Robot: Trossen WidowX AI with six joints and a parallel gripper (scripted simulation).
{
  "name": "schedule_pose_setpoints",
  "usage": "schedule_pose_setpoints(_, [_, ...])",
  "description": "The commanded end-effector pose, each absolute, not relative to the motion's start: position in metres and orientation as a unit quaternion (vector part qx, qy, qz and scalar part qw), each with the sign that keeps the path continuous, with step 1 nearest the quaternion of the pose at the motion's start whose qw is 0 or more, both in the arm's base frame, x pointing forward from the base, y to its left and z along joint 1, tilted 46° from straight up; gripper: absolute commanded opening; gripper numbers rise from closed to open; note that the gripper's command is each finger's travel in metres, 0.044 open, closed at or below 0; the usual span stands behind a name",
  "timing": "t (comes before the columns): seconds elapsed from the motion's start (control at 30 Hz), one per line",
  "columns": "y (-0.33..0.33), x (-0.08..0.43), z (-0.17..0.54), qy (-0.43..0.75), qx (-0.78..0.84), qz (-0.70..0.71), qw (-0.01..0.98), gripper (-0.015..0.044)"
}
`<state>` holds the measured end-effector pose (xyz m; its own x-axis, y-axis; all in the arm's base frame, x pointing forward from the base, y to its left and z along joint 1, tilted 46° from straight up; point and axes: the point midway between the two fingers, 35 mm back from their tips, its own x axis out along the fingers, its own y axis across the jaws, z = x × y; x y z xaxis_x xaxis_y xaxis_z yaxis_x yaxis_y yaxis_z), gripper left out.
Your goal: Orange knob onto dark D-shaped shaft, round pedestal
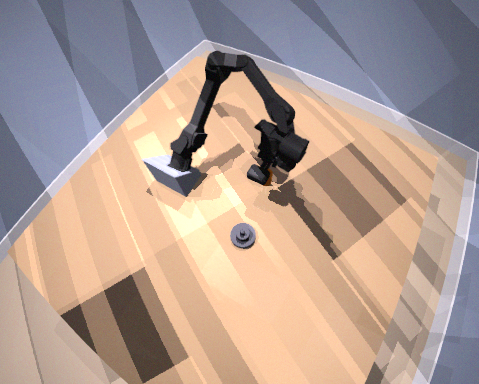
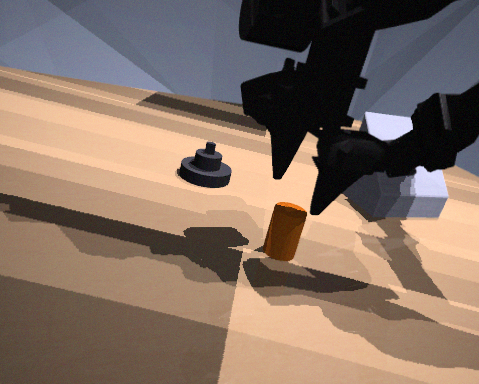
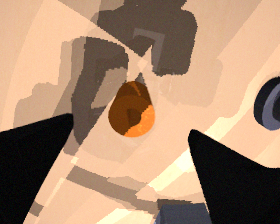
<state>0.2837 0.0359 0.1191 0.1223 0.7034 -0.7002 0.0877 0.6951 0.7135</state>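
Orange knob [image 1: 269,177] [image 2: 285,231] [image 3: 132,111] — mostly hidden from above; pedestal [image 1: 243,242] [image 2: 205,176] [image 3: 269,118] — cropped in wrist view.

Warm, bright light falls on the worktop [image 1: 293,300] [image 2: 108,320] [image 3: 191,15], with pale glare near the arm's base in the top view. Dark, hard-edged shadows overlap paler ones. The pincer [image 2: 294,196] [image 3: 132,127] is nearly black in the exterior and wrist views. Fine grain and jagged edges show.
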Motion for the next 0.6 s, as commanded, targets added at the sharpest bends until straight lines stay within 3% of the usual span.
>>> schedule_pose_setpoints(0.0, [0.04, 0.283, 0.116, 0.623, 0.319, 0.228, 0.677, 0.044])
schedule_pose_setpoints(0.57, [0.059, 0.289, 0.096, 0.623, 0.319, 0.227, 0.678, 0.044])
